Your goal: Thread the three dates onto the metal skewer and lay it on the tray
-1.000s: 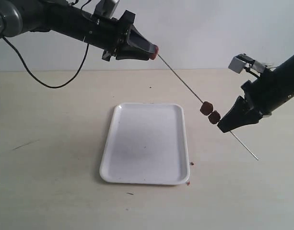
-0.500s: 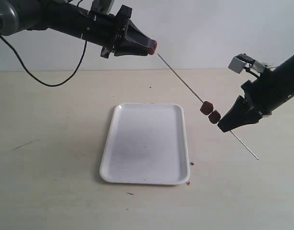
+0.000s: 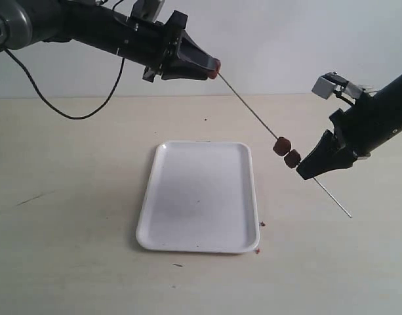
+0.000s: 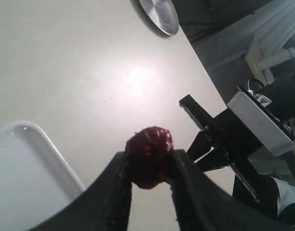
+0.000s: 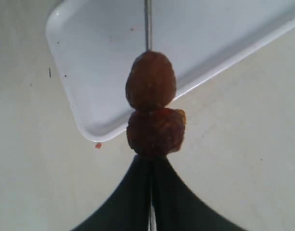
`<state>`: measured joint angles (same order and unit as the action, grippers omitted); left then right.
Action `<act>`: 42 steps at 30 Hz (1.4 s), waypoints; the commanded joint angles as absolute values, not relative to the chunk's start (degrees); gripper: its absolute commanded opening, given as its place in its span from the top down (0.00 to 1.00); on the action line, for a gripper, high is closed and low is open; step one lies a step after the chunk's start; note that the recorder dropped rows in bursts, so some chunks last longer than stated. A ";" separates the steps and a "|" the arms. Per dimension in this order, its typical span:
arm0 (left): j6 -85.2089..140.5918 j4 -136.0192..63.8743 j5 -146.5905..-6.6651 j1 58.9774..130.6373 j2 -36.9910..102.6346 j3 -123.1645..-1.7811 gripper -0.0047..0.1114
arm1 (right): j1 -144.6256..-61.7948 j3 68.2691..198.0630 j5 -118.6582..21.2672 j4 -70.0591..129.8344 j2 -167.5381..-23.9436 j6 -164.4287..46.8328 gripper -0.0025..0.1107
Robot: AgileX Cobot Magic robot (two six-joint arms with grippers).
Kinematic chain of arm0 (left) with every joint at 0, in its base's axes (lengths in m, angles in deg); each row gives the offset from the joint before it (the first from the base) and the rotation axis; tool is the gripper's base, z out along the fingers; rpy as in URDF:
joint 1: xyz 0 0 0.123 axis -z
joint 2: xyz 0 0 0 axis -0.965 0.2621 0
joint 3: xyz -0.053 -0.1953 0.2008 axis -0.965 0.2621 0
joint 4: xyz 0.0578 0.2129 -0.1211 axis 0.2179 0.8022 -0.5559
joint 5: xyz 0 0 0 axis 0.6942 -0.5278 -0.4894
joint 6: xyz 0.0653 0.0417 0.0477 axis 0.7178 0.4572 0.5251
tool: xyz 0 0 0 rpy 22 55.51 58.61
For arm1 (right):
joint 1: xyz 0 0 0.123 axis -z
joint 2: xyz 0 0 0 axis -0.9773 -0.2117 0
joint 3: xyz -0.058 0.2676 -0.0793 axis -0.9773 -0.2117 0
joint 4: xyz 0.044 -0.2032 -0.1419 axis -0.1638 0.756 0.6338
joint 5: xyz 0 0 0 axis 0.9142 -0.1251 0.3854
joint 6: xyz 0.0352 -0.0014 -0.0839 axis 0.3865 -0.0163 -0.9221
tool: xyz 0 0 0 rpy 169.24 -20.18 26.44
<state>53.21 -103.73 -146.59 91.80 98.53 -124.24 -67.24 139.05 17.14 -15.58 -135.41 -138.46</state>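
The tray (image 3: 197,197) lies flat in the middle part of the tabletop (image 3: 69,197), well apart from the far edge by the wall, and nothing lies in it. Both arms are raised above the tabletop. The right end effector (image 3: 304,172) is closed on the metal skewer (image 3: 250,111) and holds it in the air at a slant, to the right of the tray. The low end of the skewer points down toward the right side of the tabletop, and the high end rises toward the far left. Two dates are already on the rod, one touching the other: the lower date (image 3: 292,159) sits just against the tips of the right end effector, and the upper date (image 3: 282,146) is directly above it. In the right wrist view the same pair is seen on the rod, with the tray's corner under them. The left end effector (image 3: 210,65) grips the third date (image 3: 216,65) between its two fingers, high over the far side of the tabletop. This date meets the high end of the skewer, but I cannot tell if the point has entered it. A few small reddish crumbs (image 3: 260,224) lie on the tabletop just beside the near right corner of the tray.
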 commanded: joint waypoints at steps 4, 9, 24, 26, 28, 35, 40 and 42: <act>53.50 -100.13 -146.59 94.05 97.69 -124.59 0.71 | -67.17 139.00 16.96 -16.53 -135.21 -139.29 0.98; 53.50 -96.26 -146.59 95.84 97.69 -124.59 0.71 | -67.17 139.00 19.55 -16.83 -135.21 -142.31 0.98; 53.43 -94.56 -146.59 102.06 97.69 -124.59 0.71 | -67.17 139.00 19.84 -22.90 -135.21 -144.00 0.98; 53.27 -93.96 -146.59 102.20 97.69 -124.59 0.71 | -67.17 139.00 19.59 -23.35 -135.21 -144.00 0.98; 53.27 -93.67 -146.59 102.59 97.69 -124.59 0.71 | -67.17 139.00 19.19 -24.14 -135.21 -144.00 0.98; 53.27 -93.43 -146.59 102.75 97.69 -124.59 0.70 | -67.17 139.00 19.03 -24.14 -135.21 -144.00 0.98; 53.39 -92.50 -146.59 102.75 97.69 -124.59 0.42 | -67.17 139.00 18.64 -24.14 -135.21 -143.90 0.98; 53.39 -91.40 -146.59 102.75 97.69 -124.59 0.31 | -67.17 139.00 18.53 -24.03 -135.21 -143.90 0.98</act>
<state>53.21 -92.98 -146.68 102.54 98.19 -124.24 -67.11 139.05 18.18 -23.15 -135.41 -143.51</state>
